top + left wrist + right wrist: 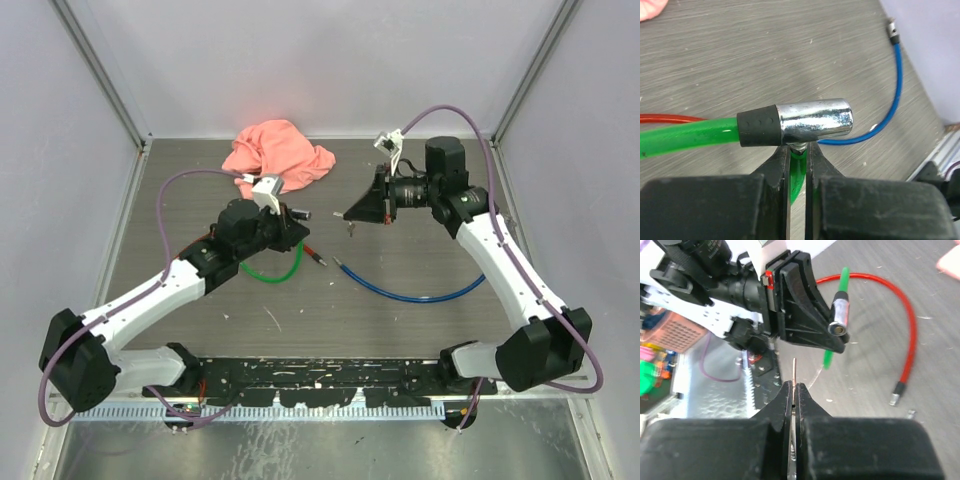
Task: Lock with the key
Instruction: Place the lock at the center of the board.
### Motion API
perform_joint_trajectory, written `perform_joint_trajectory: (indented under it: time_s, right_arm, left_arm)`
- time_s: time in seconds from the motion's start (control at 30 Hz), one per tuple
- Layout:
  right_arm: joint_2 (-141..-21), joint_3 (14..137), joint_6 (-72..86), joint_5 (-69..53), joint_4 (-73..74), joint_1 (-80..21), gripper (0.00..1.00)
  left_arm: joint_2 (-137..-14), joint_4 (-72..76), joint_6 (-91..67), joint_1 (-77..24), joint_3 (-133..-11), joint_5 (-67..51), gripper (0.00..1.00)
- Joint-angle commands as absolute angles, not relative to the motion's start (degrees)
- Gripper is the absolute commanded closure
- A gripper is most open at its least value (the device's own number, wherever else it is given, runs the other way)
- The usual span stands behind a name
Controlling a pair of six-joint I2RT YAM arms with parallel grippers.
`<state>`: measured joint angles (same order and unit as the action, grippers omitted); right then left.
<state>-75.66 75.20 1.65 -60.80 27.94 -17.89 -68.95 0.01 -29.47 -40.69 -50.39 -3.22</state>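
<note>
Top view: my left claw [297, 226] sits mid-table [400, 335], pointing right; my right claw [350, 215] faces it from the other side, a narrow gap between them. Green cable [270, 273] loops in the air just under my left wrist. A red cable [314, 254] tip pokes out beside it, and a blue cable [410, 292] curves away toward my right arm. Pink cloth [276, 156] is bunched at the far edge. The lock barrel can be made out at my left claw's tip, the small key at my right. Left wrist view: left claw closed, its fingers [777, 165] pinching a small stub under the chrome lock barrel [812, 120]. The barrel lies crosswise above the fingertips, its black collar joining the green cable on the left, and it is lifted off the table. Right wrist view: right claw closed on the key [794, 371], a thin metal blade standing straight up out of the fingertips. The lock barrel is ahead and slightly right of the blade, its open end turned toward me. Key and barrel are near each other, not touching.
</note>
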Motion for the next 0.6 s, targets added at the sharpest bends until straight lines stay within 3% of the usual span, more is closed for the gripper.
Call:
perform_joint_trajectory:
  time_s: [0.0, 0.17, 0.4, 0.57]
  right_arm:
    - [-73.9, 66.6, 25.9, -75.8, 4.6, -16.7, 0.99]
    - [-72.9, 70.9, 4.8, -64.4, 24.1, -15.4, 0.99]
    - [-73.0, 61.8, -3.9, -50.4, 16.5, -7.5, 0.99]
    - [-81.3, 61.2, -1.7, -50.5, 9.7, -0.8, 0.98]
  left_arm:
    - [-64.6, -1.8, -17.1, -40.4, -52.2, -4.1, 1.0]
    - [-63.6, -3.3, -16.1, -38.0, -52.5, -5.7, 1.0]
    - [-74.0, 4.0, -32.4, -29.4, -55.5, -25.5, 1.0]
    - [-91.7, 4.6, -40.9, -29.2, -70.4, -29.8, 1.0]
